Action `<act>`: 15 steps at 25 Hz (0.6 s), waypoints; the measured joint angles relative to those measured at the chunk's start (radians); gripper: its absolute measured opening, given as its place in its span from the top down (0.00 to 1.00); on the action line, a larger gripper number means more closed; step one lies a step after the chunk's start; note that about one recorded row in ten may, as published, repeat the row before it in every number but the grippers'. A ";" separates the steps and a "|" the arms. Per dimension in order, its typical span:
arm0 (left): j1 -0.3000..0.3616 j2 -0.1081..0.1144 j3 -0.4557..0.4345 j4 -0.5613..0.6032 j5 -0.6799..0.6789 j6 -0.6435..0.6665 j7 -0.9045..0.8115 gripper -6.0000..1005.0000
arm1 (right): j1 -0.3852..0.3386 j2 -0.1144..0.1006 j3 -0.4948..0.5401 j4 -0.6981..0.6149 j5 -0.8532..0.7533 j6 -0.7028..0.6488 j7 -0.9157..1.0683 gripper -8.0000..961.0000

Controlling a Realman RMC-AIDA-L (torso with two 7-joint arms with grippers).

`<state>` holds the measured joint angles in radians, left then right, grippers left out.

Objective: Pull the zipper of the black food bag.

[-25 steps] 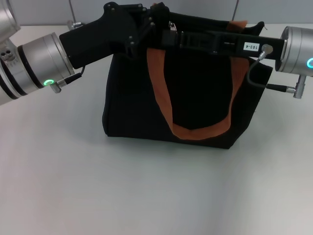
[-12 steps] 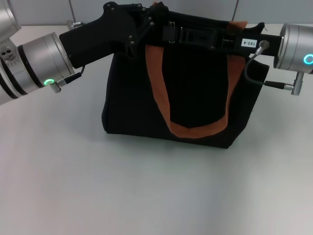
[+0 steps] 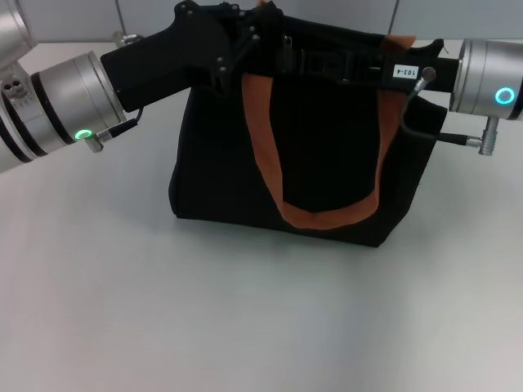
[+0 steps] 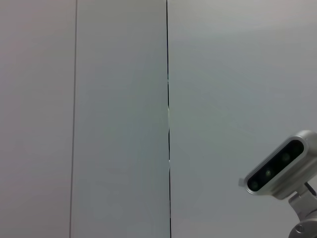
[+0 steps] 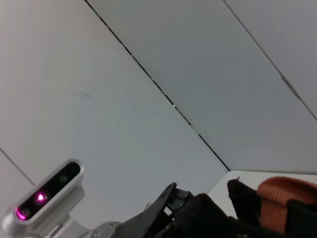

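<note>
Both grippers (image 3: 274,49) atop black food bag (image 3: 327,155)

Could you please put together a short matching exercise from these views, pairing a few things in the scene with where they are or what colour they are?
Things:
1. black food bag
2. strap handle
3. left gripper
4. right gripper

Descriptions:
A. orange-brown, hanging in a loop down the bag's front
B. reaching in along the bag's top from the robot's right
C. standing upright on the white table
D. at the bag's top edge, coming in from the robot's left

Pairs: 1-C, 2-A, 3-D, 4-B
</note>
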<state>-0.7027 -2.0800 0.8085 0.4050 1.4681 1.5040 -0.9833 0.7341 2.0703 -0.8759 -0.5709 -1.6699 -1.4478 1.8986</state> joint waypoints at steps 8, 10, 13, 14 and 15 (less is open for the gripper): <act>0.000 0.000 -0.003 0.000 0.000 0.000 0.000 0.82 | -0.002 -0.001 0.000 -0.004 -0.001 0.001 0.000 0.86; 0.000 0.000 -0.005 0.000 0.000 0.001 0.000 0.82 | -0.005 0.000 0.001 -0.007 -0.001 -0.002 0.000 0.92; 0.001 0.000 -0.006 0.000 0.000 0.001 0.000 0.81 | -0.009 0.001 0.005 -0.007 0.002 -0.004 0.001 0.99; 0.002 0.000 -0.006 0.000 0.000 0.001 0.000 0.81 | -0.009 0.001 0.007 -0.006 0.002 -0.004 0.001 0.99; 0.002 0.000 -0.006 0.000 0.000 0.001 0.001 0.81 | -0.009 0.000 0.007 -0.006 0.003 -0.004 0.002 0.99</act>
<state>-0.7005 -2.0800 0.8022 0.4050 1.4679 1.5050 -0.9823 0.7246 2.0703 -0.8687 -0.5770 -1.6674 -1.4518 1.9003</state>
